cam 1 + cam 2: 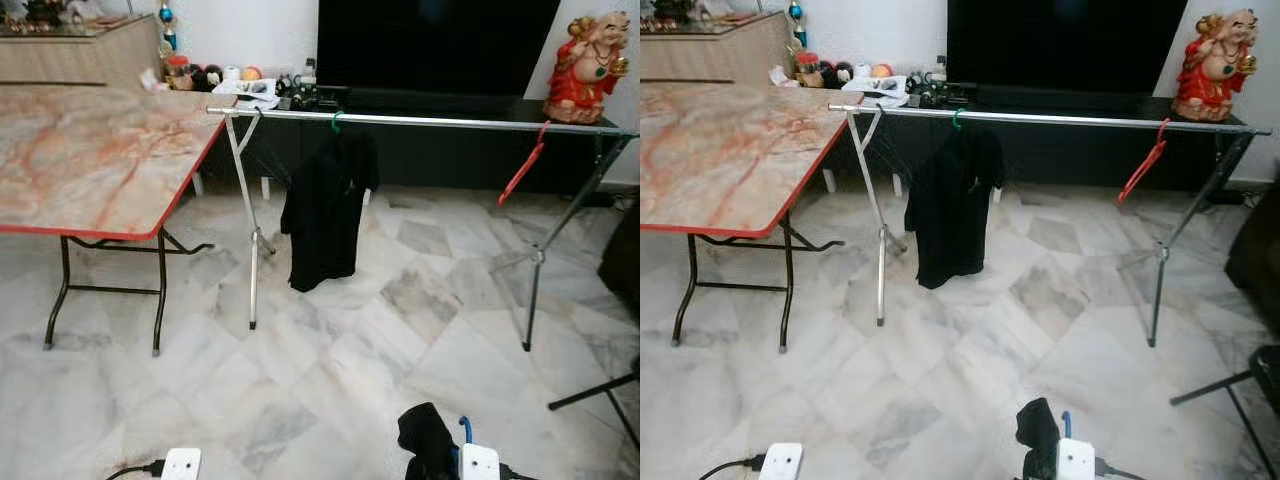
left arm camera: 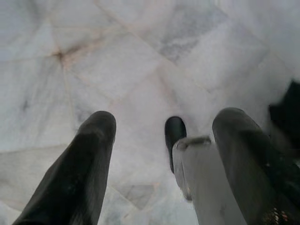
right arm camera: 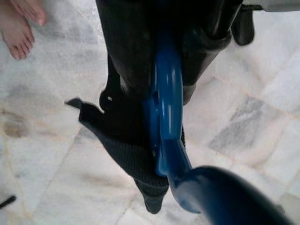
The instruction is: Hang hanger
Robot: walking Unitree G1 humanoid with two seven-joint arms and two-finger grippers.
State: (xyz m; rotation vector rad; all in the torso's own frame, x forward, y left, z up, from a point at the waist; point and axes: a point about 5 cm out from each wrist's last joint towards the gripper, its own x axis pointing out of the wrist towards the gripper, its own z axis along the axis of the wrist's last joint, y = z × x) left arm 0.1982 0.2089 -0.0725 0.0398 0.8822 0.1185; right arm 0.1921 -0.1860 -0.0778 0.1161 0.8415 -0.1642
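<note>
Right end effector (image 3: pixel 164 61) pinching glossy blue plastic hanger (image 3: pixel 166 112) with black knit garment (image 3: pixel 136 154), left end effector (image 2: pixel 161 136) spread over marble floor (image 2: pixel 140 56)

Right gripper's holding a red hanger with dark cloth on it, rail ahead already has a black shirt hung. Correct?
One thing's off: the hanger in the right gripper is blue, not red, as the right wrist view shows. The dark cloth is on it, and the black shirt does hang on the rail ahead.

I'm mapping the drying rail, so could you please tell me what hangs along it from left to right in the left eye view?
Empty black hanger → green hanger carrying a black shirt → empty red hanger, along the metal rail.
</note>
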